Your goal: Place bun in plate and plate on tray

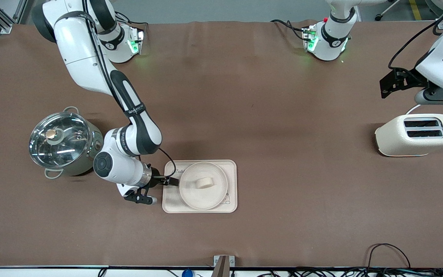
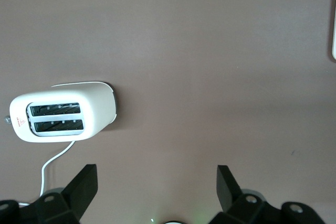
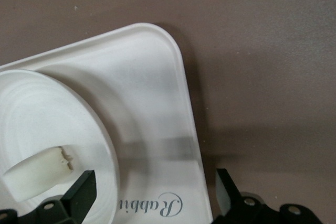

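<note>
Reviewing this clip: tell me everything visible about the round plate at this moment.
The plate is a round, shallow, cream-beige dish with a raised rim, plain and matte, perhaps plastic or ceramic. It lies flat on the rectangular tray, covering most of it and part of the "Rabbit" lettering. The small pale bun rests near its middle. The right gripper is at the rim on the side toward the right arm's end of the table, jaws open in the right wrist view; contact with the rim cannot be confirmed.

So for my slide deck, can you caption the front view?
Bun on plate on tray; open right gripper at plate's rim; left gripper waits.
</note>
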`<state>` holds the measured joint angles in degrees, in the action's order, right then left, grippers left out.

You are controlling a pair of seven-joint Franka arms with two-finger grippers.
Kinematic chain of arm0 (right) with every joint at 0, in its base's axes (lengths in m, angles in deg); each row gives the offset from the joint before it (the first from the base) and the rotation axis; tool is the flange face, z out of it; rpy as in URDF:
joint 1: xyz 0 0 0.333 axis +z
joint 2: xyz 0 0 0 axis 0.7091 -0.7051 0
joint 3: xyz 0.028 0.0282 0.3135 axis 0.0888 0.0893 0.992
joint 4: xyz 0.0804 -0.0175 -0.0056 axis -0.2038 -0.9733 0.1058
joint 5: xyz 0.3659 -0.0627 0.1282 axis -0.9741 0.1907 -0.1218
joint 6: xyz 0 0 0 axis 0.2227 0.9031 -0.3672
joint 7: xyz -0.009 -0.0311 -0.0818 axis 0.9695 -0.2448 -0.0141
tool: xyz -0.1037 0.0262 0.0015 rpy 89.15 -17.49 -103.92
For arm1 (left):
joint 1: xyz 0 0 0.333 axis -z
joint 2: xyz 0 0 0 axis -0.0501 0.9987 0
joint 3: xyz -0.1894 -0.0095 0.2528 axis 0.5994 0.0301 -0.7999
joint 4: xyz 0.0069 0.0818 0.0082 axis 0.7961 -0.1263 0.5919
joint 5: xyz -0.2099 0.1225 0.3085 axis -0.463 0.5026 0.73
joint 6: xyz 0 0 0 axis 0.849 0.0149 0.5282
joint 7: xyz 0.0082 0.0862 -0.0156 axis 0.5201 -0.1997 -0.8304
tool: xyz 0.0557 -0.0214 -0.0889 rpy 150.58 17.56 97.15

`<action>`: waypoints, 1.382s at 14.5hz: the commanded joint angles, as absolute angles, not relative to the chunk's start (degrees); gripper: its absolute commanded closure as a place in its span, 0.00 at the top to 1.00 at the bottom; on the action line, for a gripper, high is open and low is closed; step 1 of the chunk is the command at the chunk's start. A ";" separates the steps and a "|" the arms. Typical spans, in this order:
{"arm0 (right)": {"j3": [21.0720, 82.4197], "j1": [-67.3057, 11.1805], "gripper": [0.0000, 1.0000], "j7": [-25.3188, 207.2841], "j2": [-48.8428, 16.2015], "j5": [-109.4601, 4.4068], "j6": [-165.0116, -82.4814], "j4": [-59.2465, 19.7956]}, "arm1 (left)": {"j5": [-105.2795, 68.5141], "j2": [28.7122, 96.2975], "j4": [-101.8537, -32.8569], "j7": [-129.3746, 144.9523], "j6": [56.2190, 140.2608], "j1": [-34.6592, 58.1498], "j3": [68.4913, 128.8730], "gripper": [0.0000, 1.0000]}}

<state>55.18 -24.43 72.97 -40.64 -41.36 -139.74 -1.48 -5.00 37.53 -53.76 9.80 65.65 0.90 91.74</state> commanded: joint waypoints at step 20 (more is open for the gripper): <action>50.08 -29.77 1.00 74.34 0.71 -17.00 -98.48 -7.98 | -8.06 34.51 -53.77 11.87 65.01 -0.55 90.90 1.00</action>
